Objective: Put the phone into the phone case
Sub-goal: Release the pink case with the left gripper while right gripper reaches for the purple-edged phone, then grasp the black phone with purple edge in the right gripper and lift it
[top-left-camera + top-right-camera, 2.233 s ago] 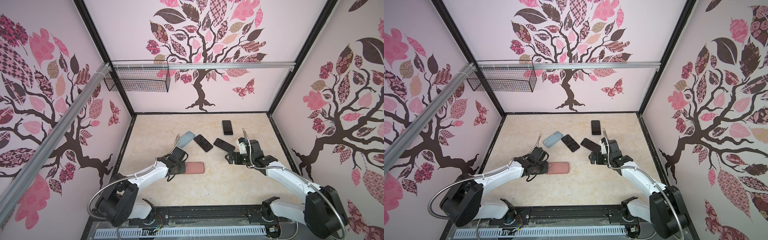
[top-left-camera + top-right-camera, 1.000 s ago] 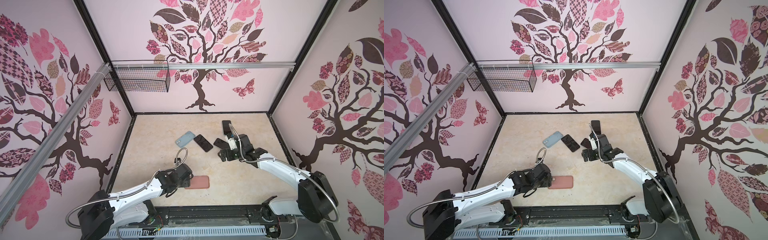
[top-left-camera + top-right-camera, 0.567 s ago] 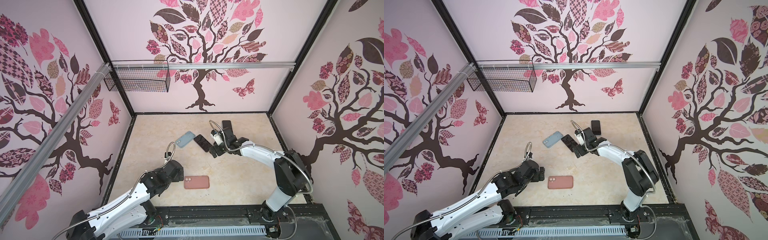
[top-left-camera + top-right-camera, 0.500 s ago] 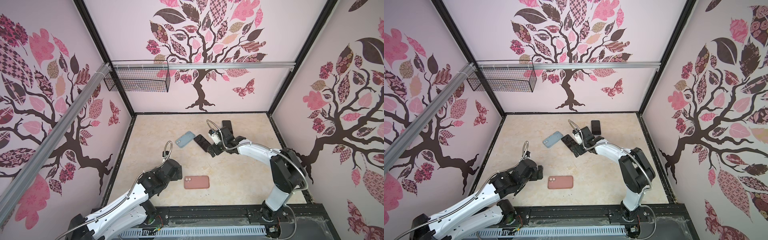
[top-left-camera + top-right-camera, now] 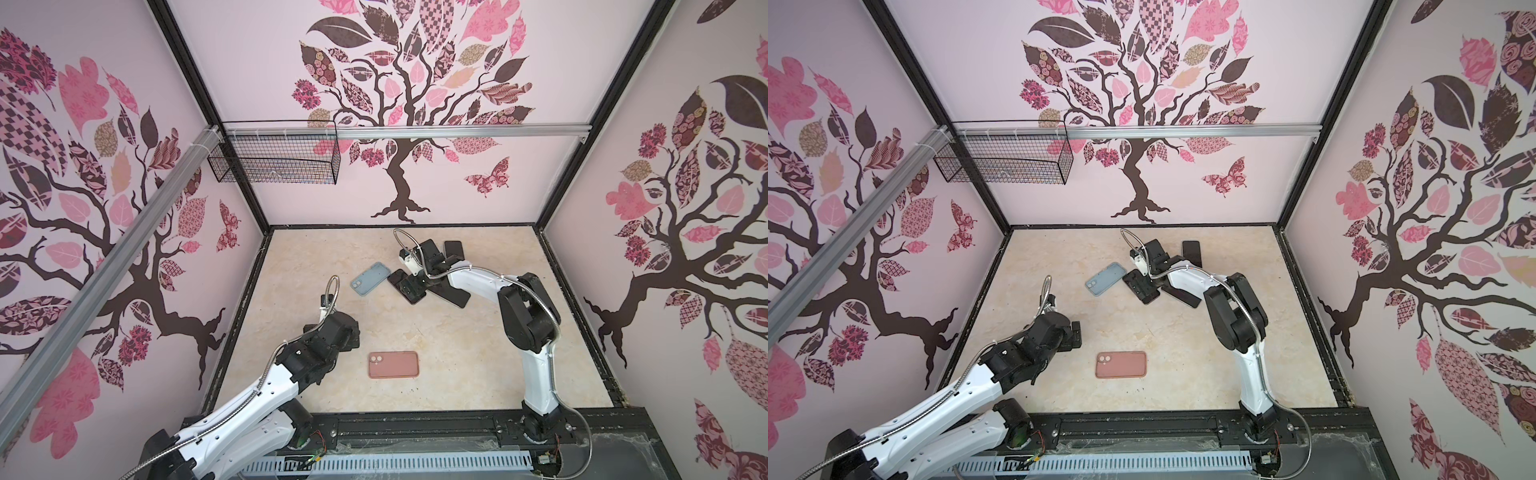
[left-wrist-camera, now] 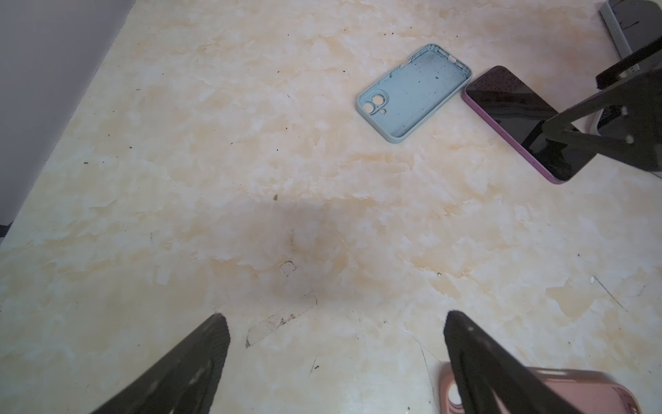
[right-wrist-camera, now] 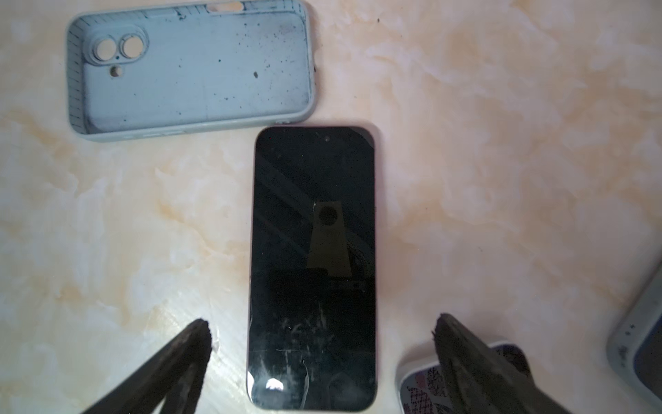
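Right gripper [image 7: 322, 320] wide, empty, above dark-screened purple-edged phone [image 7: 313, 251]; empty pale-blue silicone case [image 7: 190, 68] just beyond its tips. Left gripper [image 6: 335, 315] wide. Nothing inserted yet.

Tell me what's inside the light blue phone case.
Nothing: the light blue case lies open side up, empty apart from dark specks. The table under it is hidden.

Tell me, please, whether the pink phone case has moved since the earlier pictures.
Yes. The pink phone case lies nearer the front rail and farther from the blue case than in the earliest pictures; it has stayed put over the last second.
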Tool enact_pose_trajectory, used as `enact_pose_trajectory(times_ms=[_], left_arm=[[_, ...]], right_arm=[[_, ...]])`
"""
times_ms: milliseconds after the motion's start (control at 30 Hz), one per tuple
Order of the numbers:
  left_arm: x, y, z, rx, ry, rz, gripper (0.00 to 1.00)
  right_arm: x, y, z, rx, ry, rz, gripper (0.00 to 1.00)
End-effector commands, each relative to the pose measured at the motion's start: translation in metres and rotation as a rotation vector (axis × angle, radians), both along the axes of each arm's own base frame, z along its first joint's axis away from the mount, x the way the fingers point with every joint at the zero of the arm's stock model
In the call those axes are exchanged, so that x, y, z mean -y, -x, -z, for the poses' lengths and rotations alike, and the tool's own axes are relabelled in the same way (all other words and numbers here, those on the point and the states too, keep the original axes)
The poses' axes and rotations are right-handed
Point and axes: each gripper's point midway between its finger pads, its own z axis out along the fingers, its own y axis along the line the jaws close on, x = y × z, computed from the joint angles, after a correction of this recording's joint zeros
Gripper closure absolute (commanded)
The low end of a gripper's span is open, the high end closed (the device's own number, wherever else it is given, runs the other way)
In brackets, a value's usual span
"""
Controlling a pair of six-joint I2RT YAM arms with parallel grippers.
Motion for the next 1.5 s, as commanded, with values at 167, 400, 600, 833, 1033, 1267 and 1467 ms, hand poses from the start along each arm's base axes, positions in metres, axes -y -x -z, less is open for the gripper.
enact_pose_trajectory(times_ms=[167, 400, 600, 833, 1033, 1267, 1467], left_arm=[[-0.002, -0.005, -0.002, 0.035, -0.017, -0.001, 0.03], [-0.003, -0.006, -0.003, 0.038, -0.016, -0.002, 0.03], [-0.003, -0.007, -0.002, 0.038, -0.010, -0.011, 0.03], [-0.003, -0.008, -0.003, 0.040, -0.008, -0.013, 0.03], [-0.004, -0.007, -0.002, 0.035, -0.010, -0.013, 0.03], [-0.004, -0.007, -0.003, 0.037, -0.004, -0.012, 0.03], [-0.001, -0.007, -0.006, 0.039, 0.014, -0.002, 0.03]], right_arm=[[-0.005, -0.006, 0.037, -0.079, 0.055, -0.010, 0.00], [-0.002, -0.008, 0.052, -0.112, 0.092, 0.013, 0.01], [-0.004, -0.003, 0.059, -0.134, 0.109, 0.013, 0.03], [-0.003, 0.006, 0.074, -0.195, 0.111, 0.019, 0.11], [-0.002, 0.011, 0.082, -0.229, 0.112, 0.037, 0.20], [0.005, 0.010, 0.084, -0.231, 0.138, 0.080, 0.33], [0.005, 0.017, 0.080, -0.249, 0.108, 0.094, 0.42]])
